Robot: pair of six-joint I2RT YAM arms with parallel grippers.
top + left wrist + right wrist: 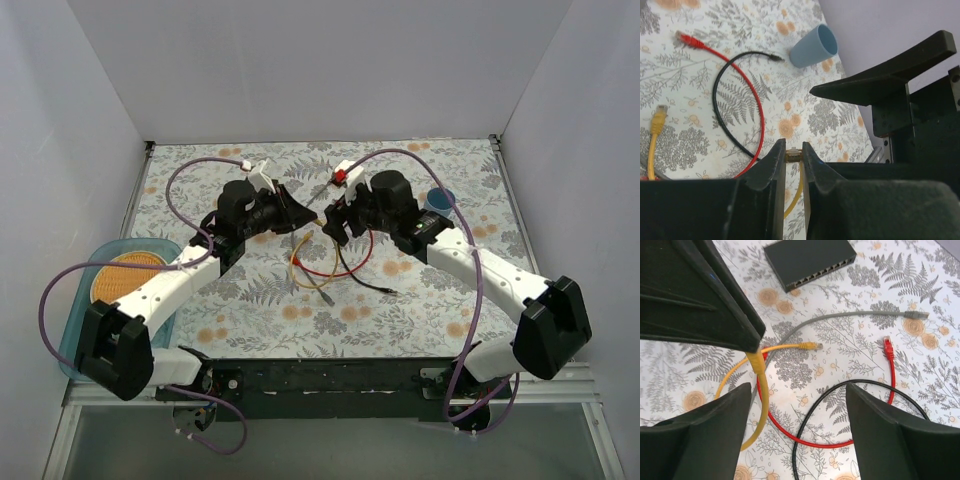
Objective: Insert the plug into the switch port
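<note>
The black switch box point(810, 260) lies flat on the floral table, its row of ports point(822, 274) facing the cables. My left gripper point(793, 151) is shut on the plug point(793, 156) of a yellow cable point(760, 385) and holds it above the table. The same gripper shows in the right wrist view point(754, 345) with the cable hanging below it. The cable's other plug point(811, 345) lies on the table. My right gripper point(799, 390) is wide open and empty above the cable loops. In the top view the left gripper point(305, 220) and right gripper point(335, 225) face each other mid-table.
A red cable point(887, 352), a black cable point(840, 390) and a grey cable point(912, 315) lie looped on the table. A blue cup point(815, 46) stands upright at the right back point(440, 198). A teal tray point(80, 262) holding an orange plate sits at the left edge.
</note>
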